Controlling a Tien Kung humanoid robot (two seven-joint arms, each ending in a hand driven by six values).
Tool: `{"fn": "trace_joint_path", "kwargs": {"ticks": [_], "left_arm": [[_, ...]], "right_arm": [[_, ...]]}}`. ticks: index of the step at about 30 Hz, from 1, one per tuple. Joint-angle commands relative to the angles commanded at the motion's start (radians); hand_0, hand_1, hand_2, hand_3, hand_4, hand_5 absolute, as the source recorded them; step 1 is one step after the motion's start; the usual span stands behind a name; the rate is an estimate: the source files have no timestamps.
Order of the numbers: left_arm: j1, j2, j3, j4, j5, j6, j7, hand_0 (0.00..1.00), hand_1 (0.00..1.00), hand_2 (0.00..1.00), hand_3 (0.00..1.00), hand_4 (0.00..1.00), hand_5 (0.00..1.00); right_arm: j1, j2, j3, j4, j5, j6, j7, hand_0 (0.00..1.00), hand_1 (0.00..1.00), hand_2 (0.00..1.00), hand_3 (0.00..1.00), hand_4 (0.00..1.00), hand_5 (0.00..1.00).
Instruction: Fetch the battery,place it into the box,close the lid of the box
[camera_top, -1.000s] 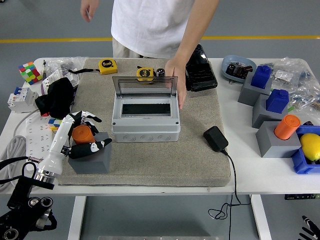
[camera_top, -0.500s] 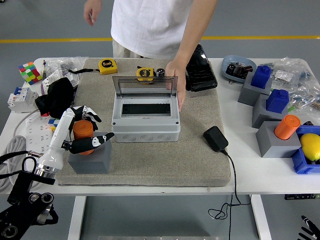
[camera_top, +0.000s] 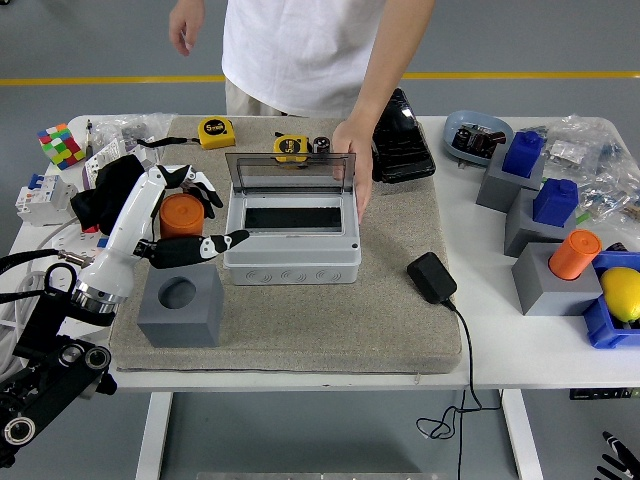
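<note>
Battery (camera_top: 181, 215), orange and cylindrical, is gripped in the robot's left hand (camera_top: 183, 220), lifted clear of its empty grey holder (camera_top: 180, 305), just left of the open box (camera_top: 291, 235). A person's hand (camera_top: 355, 160) steadies the raised lid (camera_top: 289, 171). Placing and closing remain.

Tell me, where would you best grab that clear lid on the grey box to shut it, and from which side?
Probably by the free top edge of the clear lid, coming from behind and above. It stands upright, hinged at the back rim of the grey box, so pushing its top forward and down should swing it shut. The person's hand already rests at its right end, so the left end looks freer.
</note>
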Motion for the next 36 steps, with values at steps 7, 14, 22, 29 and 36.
{"fn": "trace_joint_path", "kwargs": {"ticks": [7, 14, 22, 29, 36], "left_arm": [[-0.178, 0.022, 0.162, 0.031, 0.18, 0.007, 0.15, 0.035, 0.074, 0.222, 0.349, 0.971, 0.002], [-0.305, 0.022, 0.318, 0.07, 0.343, -0.03, 0.316, 0.038, 0.081, 0.221, 0.335, 0.943, 0.002], [-0.427, -0.014, 0.436, 0.124, 0.417, -0.048, 0.437, 0.041, 0.086, 0.226, 0.356, 0.931, 0.002], [-0.51, -0.068, 0.507, 0.217, 0.425, -0.065, 0.498, 0.041, 0.09, 0.231, 0.415, 0.928, 0.002], [-0.57, -0.12, 0.564, 0.324, 0.406, -0.075, 0.516, 0.042, 0.096, 0.239, 0.459, 0.922, 0.002]], "right_arm": [[-0.001, 0.005, -0.01, 0.0, 0.007, -0.005, 0.001, 0.624, 0.681, 0.657, 0.545, 0.914, 0.49], [-0.004, 0.009, -0.018, 0.0, 0.017, -0.007, 0.0, 0.625, 0.681, 0.657, 0.545, 0.914, 0.49], [-0.003, 0.01, -0.029, 0.0, 0.023, -0.009, -0.003, 0.624, 0.681, 0.657, 0.545, 0.914, 0.49], [-0.004, 0.012, -0.04, 0.0, 0.032, -0.009, -0.004, 0.625, 0.681, 0.657, 0.545, 0.914, 0.49], [-0.006, 0.015, -0.052, 0.0, 0.039, -0.01, -0.004, 0.624, 0.681, 0.657, 0.545, 0.914, 0.49]]}}
